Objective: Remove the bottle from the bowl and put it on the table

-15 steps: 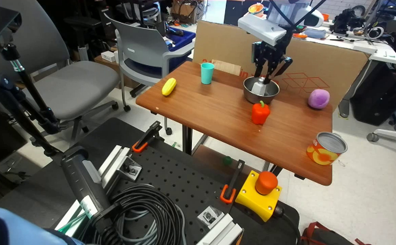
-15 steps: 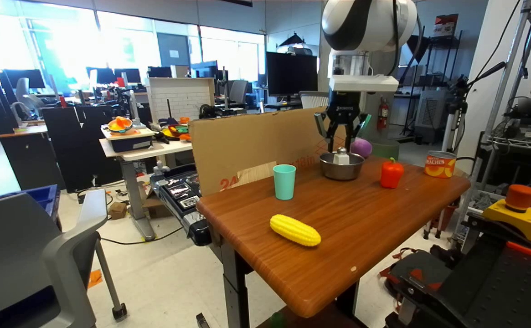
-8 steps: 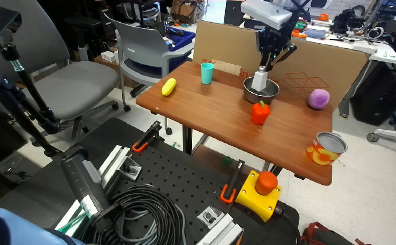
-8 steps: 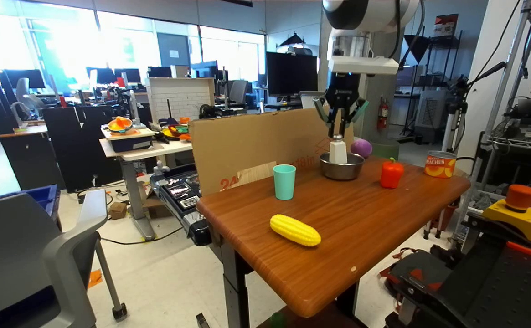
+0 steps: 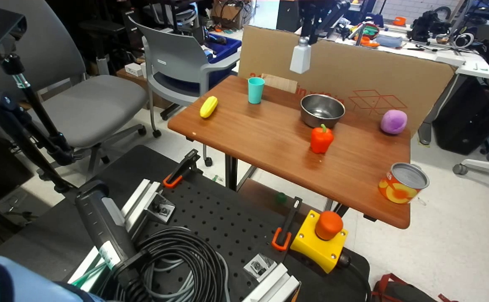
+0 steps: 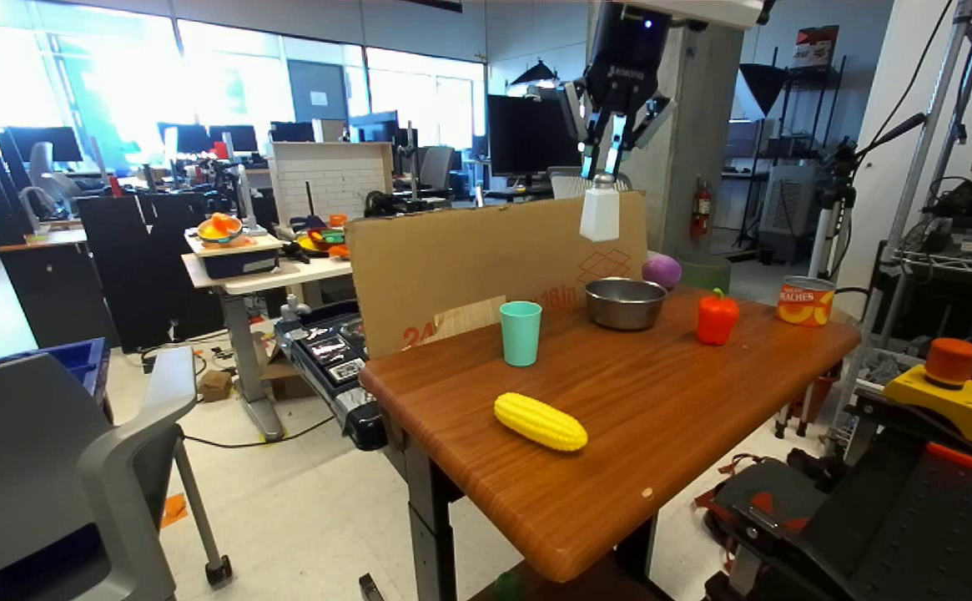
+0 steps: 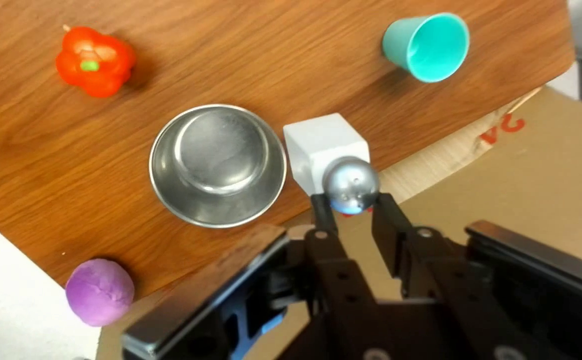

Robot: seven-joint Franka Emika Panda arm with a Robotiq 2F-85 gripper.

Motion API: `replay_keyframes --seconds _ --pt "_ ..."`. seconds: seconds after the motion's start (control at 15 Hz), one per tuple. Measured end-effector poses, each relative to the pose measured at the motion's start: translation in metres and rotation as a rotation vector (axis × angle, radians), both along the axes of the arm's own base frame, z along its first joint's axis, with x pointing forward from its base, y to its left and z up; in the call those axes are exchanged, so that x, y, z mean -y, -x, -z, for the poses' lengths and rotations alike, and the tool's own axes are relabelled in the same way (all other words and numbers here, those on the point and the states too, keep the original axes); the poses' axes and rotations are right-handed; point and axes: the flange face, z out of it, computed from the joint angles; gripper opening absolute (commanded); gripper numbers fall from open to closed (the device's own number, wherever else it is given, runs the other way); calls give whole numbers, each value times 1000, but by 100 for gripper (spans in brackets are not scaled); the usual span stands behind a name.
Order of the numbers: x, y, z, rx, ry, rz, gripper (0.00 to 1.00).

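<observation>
Bottle (image 6: 600, 215) in gripper (image 6: 600, 173); cap (image 6: 603, 182) uppermost

In an exterior view, dark jaws hold the white bottle (image 5: 300, 59) in the air, the cardboard sheet (image 5: 349, 69) behind it. The metal bowl (image 5: 322, 110) stands on the tabletop (image 5: 261, 128), a red pepper (image 5: 322, 140) standing near it.

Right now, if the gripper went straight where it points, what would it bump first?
Probably the table, near the bowl, the held bottle touching first; depth is hard to judge.
</observation>
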Motion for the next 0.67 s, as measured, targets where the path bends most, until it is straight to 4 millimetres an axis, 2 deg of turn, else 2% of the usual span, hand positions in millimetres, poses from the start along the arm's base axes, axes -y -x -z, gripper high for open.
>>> replay_keyframes --seconds 0.13,0.27,0.4,0.67 --pt "-23 24 -8 -2 -29 -44 6" --pt "-37 48 0 -30 -48 -88 6" --pt "-43 70 20 -68 -48 -126 6" --pt "-47 100 66 -69 -34 -170 6"
